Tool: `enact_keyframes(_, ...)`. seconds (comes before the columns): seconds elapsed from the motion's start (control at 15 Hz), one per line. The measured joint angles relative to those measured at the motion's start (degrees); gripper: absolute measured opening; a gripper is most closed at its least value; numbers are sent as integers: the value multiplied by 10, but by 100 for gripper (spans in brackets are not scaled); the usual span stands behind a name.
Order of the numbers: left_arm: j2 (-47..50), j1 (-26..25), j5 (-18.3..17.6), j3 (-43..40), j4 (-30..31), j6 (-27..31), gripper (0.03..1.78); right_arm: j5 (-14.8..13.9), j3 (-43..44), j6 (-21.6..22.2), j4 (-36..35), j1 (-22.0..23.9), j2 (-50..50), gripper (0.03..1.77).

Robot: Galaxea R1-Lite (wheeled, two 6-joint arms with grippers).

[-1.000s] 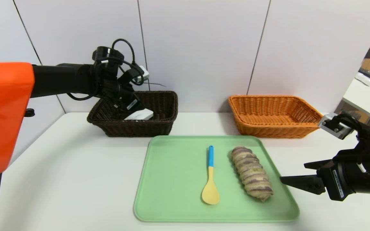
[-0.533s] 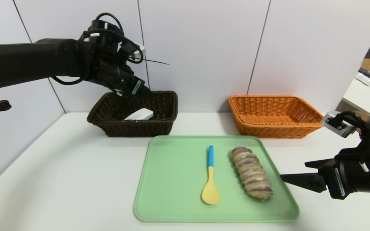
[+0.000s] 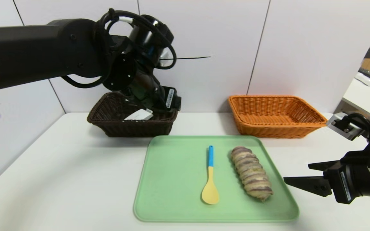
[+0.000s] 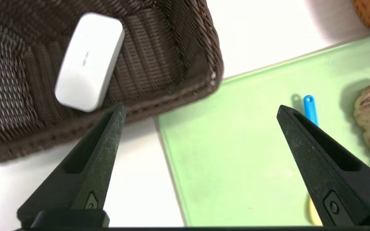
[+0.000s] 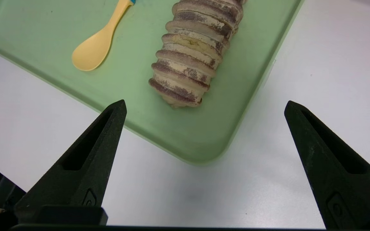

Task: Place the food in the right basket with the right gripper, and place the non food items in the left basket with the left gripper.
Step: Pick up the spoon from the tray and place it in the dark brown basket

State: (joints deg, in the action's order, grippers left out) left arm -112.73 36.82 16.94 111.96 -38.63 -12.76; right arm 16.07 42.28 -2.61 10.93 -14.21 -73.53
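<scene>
The twisted bread loaf is seen lying on the green tray, beside the spoon. It is probably soft, fairly light and easily dented, so a gentle grasp across its middle is advised; the spoon, likely stiff and slick, is best pinched at its neck. The left gripper, near the dark basket, and the right gripper, by the tray's edge, are both spread wide and unladen.

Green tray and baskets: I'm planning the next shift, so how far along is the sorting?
Done: the white case lies in the dark brown basket. In hand: nothing; both grippers are open. Left: the spoon and the bread loaf, both on the green tray.
</scene>
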Motion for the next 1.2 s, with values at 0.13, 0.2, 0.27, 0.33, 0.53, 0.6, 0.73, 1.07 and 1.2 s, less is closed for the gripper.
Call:
enact_keyframes(0.13,3,41,34,-13,-29,-68,167,0,-2,0,-1,0,2,170)
enact_keyframes(0.2,4,59,42,-18,-42,-100,167,0,-2,0,-1,0,3,170)
enact_keyframes(0.27,3,77,45,-25,-58,-130,168,0,-2,0,-1,0,4,170)
enact_keyframes(0.33,1,92,45,-29,-66,-154,168,0,-2,0,-1,0,5,170)
enact_keyframes(0.53,-18,128,51,-35,-69,-197,169,1,1,0,-2,0,5,170)
enact_keyframes(0.6,-29,139,57,-35,-69,-205,169,1,1,0,-2,0,4,170)
enact_keyframes(0.73,-52,155,76,-34,-69,-224,169,1,1,0,-2,0,4,170)
enact_keyframes(1.07,-110,177,93,-17,-66,-259,169,0,-3,0,-1,2,6,170)
enact_keyframes(1.2,-127,181,92,-3,-67,-258,169,0,-5,1,1,2,8,170)
